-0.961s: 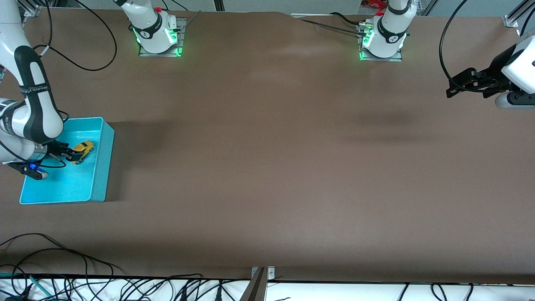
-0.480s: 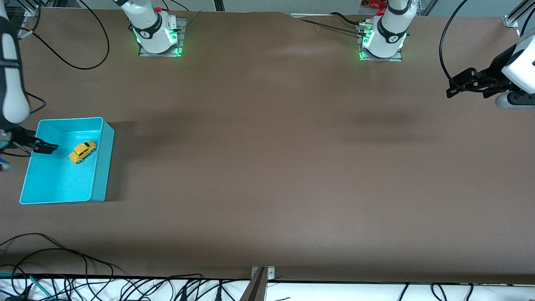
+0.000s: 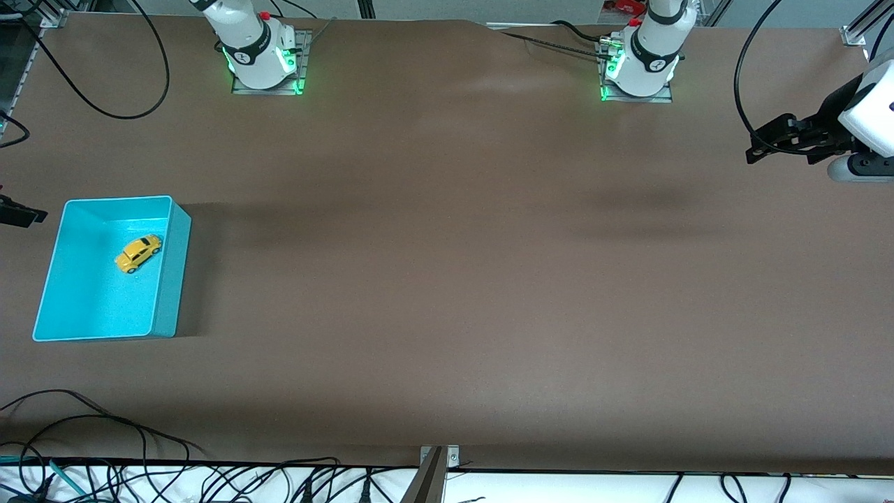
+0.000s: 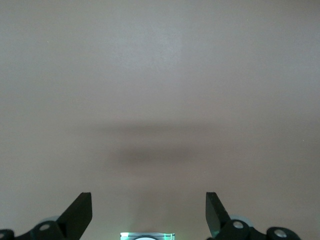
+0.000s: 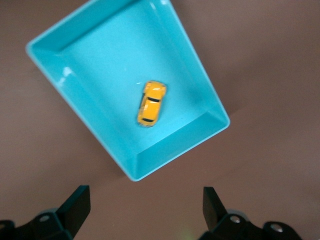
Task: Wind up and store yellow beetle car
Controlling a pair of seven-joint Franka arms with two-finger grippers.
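yellow beetle car sits in turquoise bin, apparently upright, both pincers open.

surface: brown table | lying on it: turquoise bin, sitting toward the right arm's end

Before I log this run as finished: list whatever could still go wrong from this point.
1. The yellow beetle car sits loose on its wheels in the turquoise bin; if its spring is wound, it may roll into a wall.
2. The right gripper, open above the bin, could clip the rim if it drops.
3. The left gripper waits open over bare table, posing little risk.
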